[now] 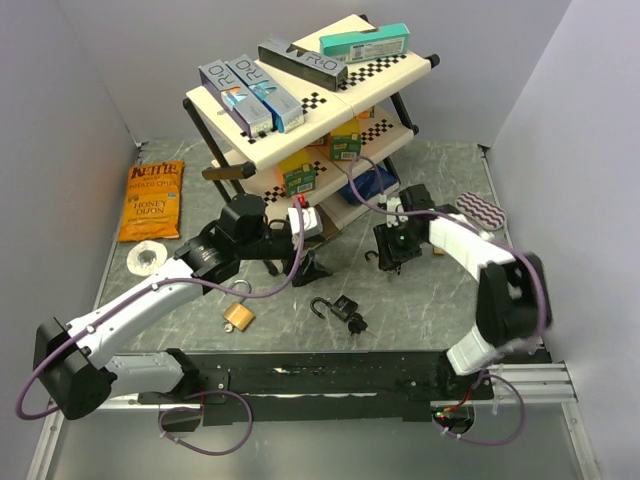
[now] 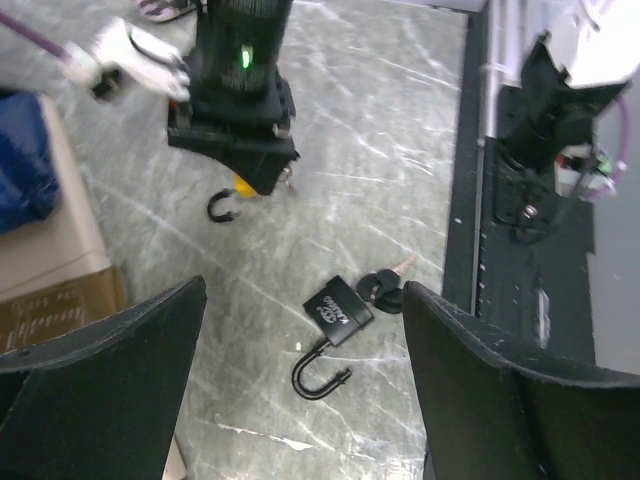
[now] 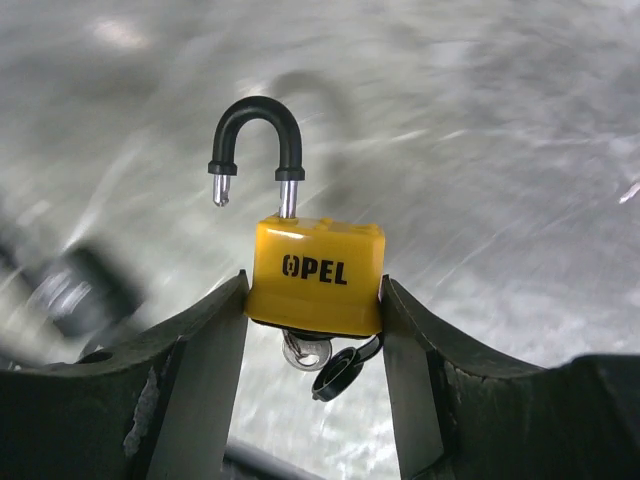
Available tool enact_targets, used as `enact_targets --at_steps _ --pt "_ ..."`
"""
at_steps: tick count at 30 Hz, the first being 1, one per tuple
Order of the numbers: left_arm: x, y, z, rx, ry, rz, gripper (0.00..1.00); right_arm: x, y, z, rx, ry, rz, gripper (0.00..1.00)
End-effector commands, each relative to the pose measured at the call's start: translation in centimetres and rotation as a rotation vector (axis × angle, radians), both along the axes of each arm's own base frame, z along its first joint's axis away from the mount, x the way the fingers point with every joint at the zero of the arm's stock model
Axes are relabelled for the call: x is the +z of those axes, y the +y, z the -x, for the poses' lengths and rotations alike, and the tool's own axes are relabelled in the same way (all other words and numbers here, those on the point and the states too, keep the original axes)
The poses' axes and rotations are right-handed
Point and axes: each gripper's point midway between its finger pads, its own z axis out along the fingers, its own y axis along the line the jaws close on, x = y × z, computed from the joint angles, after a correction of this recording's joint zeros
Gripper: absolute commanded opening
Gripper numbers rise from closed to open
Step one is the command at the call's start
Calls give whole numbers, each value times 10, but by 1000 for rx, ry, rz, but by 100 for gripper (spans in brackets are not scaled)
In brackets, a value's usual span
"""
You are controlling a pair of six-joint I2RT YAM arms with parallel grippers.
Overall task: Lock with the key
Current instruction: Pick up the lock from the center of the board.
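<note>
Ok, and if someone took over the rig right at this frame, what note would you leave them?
Left gripper: open, empty, over the black padlock, which lies on the table with its shackle open and keys beside it.
Right gripper: shut on the sides of the yellow padlock.
Done: yellow padlock grasped, key sitting in its underside.
Left: its shackle is open; it probably needs pressing shut and the key turning.
A brass padlock lies by the left arm.
</note>
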Motion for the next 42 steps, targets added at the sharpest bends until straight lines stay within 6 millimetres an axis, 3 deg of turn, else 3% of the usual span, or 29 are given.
enact_targets --at_steps 1,6,20,34,38,41,42 --pt "19 -4 26 -171 -93 65 84 94 38 18 312 -266 -256 0" --pt "16 -11 33 -257 -133 61 80 140 54 55 542 -378 -380 0" --pt "25 -39 30 -316 78 97 69 215 60 77 875 -950 -156 0" --pt "16 -48 29 -327 189 94 47 234 77 90 967 -1076 -119 0" --pt "13 -48 27 -317 192 84 36 238 81 94 981 -1089 -130 0" --pt "12 -48 25 -304 189 83 14 240 86 97 996 -1085 -151 0" --pt "13 -48 24 -297 186 87 1 240 86 98 998 -1075 -156 0"
